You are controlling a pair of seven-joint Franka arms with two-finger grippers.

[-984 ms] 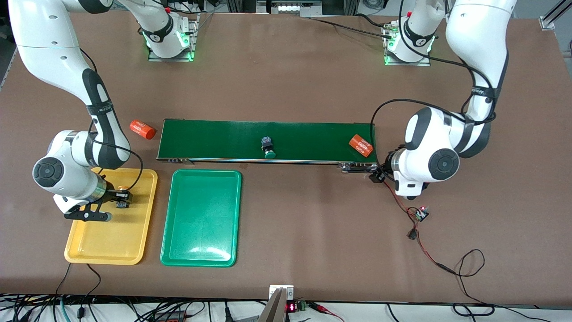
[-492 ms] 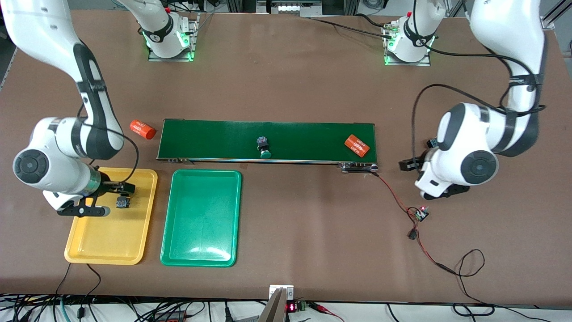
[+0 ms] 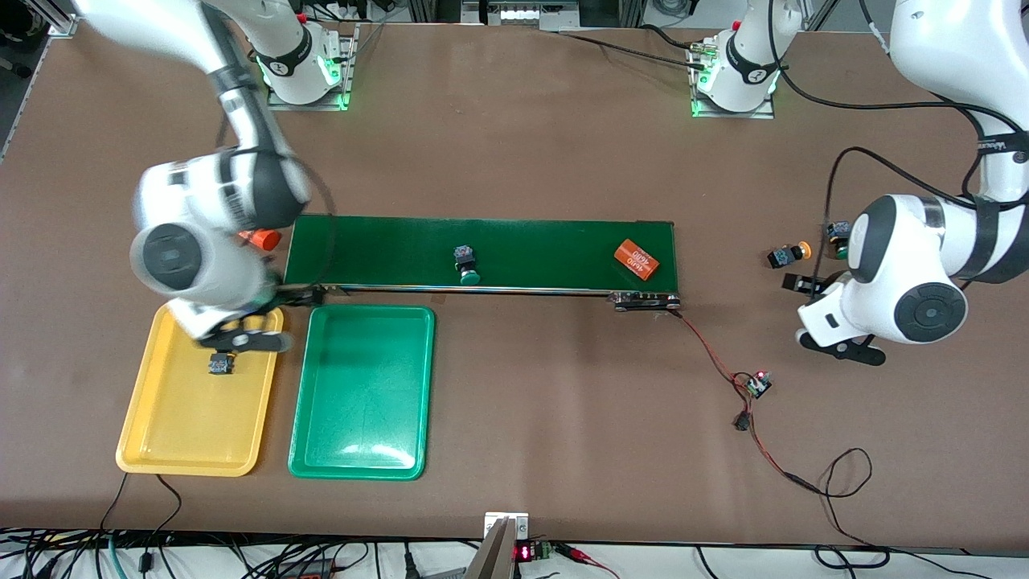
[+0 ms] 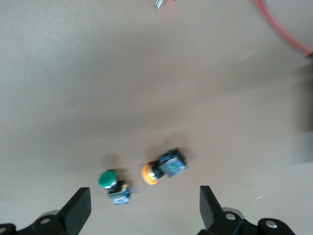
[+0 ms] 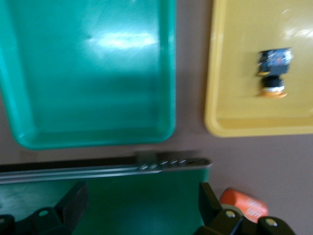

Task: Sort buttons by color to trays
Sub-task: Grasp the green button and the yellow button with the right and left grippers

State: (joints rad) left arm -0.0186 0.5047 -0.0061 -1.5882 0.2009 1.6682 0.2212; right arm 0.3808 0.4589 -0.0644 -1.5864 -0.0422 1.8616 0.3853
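A yellow-capped button lies in the yellow tray. The green tray beside it holds nothing. A green-capped button lies on the conveyor belt. Off the belt's left-arm end, a yellow button and a green one lie on the table. My left gripper hangs open just beside those two. My right gripper is open and empty over the belt's end, by the yellow tray's corner.
One orange cylinder lies on the belt near its left-arm end. Another orange cylinder lies on the table off the belt's right-arm end, partly hidden by the right arm. A small circuit board with red and black wires lies nearer the camera.
My right gripper opened, left the yellow button in the yellow tray and swung up over the belt's end. My left arm moved off the belt's end to the two loose buttons. The belt's load shifted slightly.
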